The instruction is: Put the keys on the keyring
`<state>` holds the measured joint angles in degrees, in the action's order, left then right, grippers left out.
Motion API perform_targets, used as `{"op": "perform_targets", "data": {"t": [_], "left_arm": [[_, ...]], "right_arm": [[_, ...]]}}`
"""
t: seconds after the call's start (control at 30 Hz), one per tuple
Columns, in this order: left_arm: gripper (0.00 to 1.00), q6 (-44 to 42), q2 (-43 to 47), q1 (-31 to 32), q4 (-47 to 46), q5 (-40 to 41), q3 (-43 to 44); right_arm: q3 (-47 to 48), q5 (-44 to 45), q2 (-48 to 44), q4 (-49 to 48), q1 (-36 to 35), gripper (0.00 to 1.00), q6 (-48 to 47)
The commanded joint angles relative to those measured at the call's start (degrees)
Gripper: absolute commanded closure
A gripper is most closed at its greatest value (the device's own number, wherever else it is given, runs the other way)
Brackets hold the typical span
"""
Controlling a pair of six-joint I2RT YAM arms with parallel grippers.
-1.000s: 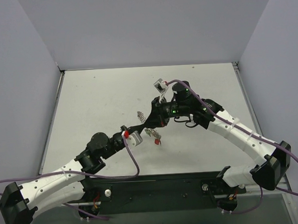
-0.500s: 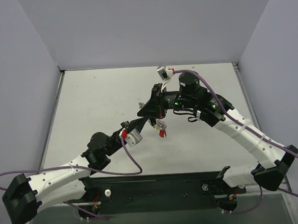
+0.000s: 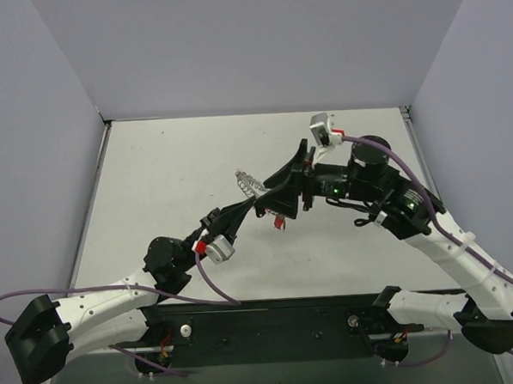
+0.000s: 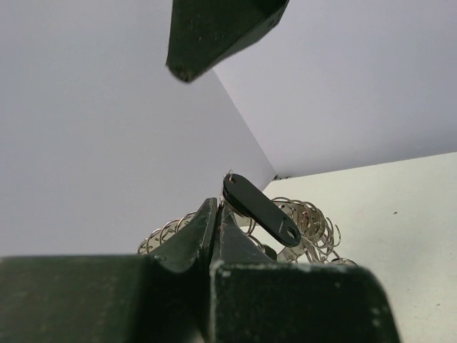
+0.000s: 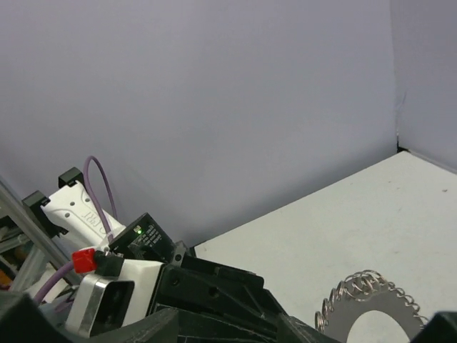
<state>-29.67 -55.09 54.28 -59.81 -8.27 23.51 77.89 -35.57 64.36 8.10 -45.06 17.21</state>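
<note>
The keyring [image 3: 249,182], a grey coil-like ring, is held up off the table at the tip of my left gripper [image 3: 253,203]. In the left wrist view the jaws are pressed together on the keyring [image 4: 314,221], and a black key [image 4: 260,211] lies across its coils. My right gripper [image 3: 271,200] stands open right beside it, one finger [image 4: 214,36] crossing above. The right wrist view has the keyring [image 5: 368,304] low at the right and the left gripper [image 5: 214,293] in front. A red key [image 3: 278,222] hangs just below the grippers; what it hangs from I cannot tell.
The white table [image 3: 169,162] sits inside grey walls, with a raised edge on its left side [image 3: 93,200] and its right [image 3: 423,162]. Purple cables [image 3: 214,284] loop off both arms. The black base rail [image 3: 272,316] runs along the near edge.
My right gripper has opened and has risen. The left gripper has lifted the keyring straight up. The red key has risen with it.
</note>
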Motion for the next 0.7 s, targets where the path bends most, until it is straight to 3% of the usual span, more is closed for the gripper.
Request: {"op": "perform_targets", "data": {"t": [0.0,0.07,0.33,0.67], "left_arm": [[1.0,-0.39,2.17,-0.14,-9.18,-4.2,-0.56],[1.0,-0.04,2.88,-0.32,-9.44,-5.43,-1.01],[1.0,4.97,8.24,-1.55,-8.13,-15.1,-3.11],[1.0,13.75,13.16,-3.13,-6.73,-26.79,-3.38]], "right_arm": [[-2.82,3.23,-6.61,-3.62,0.14,0.39,-8.22],[-5.01,1.57,-8.19,-2.83,0.32,0.33,-11.83],[-10.3,-7.93,-10.65,1.74,0.59,0.29,-29.94],[-10.39,-15.49,-10.92,1.48,1.02,0.34,-35.93]]}}
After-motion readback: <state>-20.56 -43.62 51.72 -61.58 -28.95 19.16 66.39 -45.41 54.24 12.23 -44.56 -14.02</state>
